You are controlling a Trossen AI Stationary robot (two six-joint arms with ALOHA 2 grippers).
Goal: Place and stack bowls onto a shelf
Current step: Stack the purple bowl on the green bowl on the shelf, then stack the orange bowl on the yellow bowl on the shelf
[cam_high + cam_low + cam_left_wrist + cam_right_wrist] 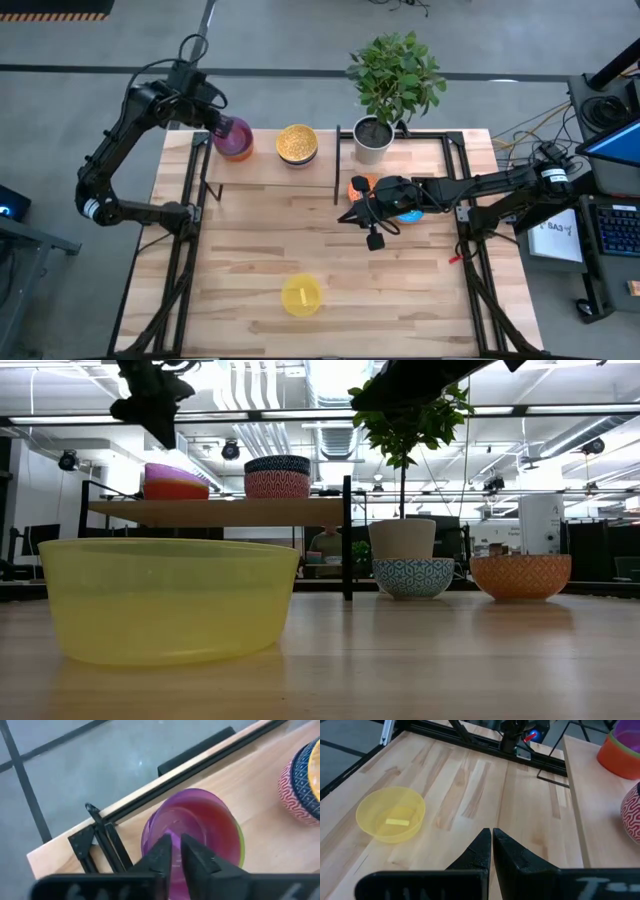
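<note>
On the shelf (270, 170) a purple bowl (234, 139) sits nested on green and red-orange ones, seen in the low view as one stack (176, 481). Beside it a speckled yellow bowl (297, 143) tops a blue and a red patterned bowl (277, 476). My left gripper (176, 845) hovers just above the purple bowl (195, 830), open by a narrow gap. My right gripper (491, 837) is shut and empty, above the table near the patterned orange bowl (520, 575) and the light blue patterned bowl (412, 577). A yellow bowl (301, 295) rests on the table near its near edge.
A white pot (373, 140) with a green plant stands at the shelf's right end. The shelf's black post (347, 540) rises between the shelf and the two bowls on the table. A small yellow piece (397, 821) lies inside the yellow bowl. Bare wood lies around that bowl.
</note>
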